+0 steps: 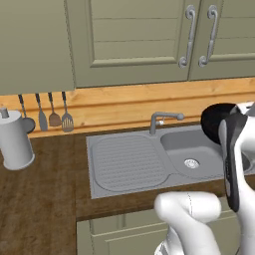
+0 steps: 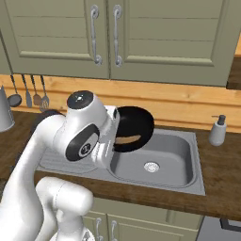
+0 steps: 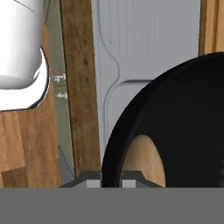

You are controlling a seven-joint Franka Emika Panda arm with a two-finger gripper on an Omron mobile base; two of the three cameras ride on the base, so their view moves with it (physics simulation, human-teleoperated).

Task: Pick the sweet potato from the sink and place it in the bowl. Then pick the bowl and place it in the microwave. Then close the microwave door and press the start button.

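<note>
The gripper (image 3: pixel 105 183) is clamped on the rim of the bowl (image 2: pixel 135 127), one dark fingertip on each side of the black edge in the hand view. The bowl is lifted clear of the sink (image 2: pixel 188 184) and tipped steeply — its opening faces sideways rather than up — and it hangs above the left rear part of the basin, close to the white wrist. The sweet potato (image 2: pixel 126 139) lies inside the bowl against its lower wall, an orange-brown sliver in the right base view and a broad tan oval low in the hand view (image 3: pixel 146 162).

In the left base view the bowl (image 1: pixel 215 122) shows as a dark disc over the right rear of the basin, partly behind the arm. The faucet (image 1: pixel 162 119) stands at the back edge of the sink, between the ribbed drainboard (image 1: pixel 128 162) and the basin, and the round drain (image 1: pixel 191 163) sits bare in the basin floor.

On the wooden counter (image 1: pixel 40 199), a white canister (image 1: pixel 15 142) stands near the left rear, below four utensils (image 1: pixel 54 112) hanging on the wall. A soap dispenser (image 2: pixel 218 130) stands on the counter just beside the sink's right rear corner. Closed cabinet doors (image 2: pixel 113 35) hang above.
</note>
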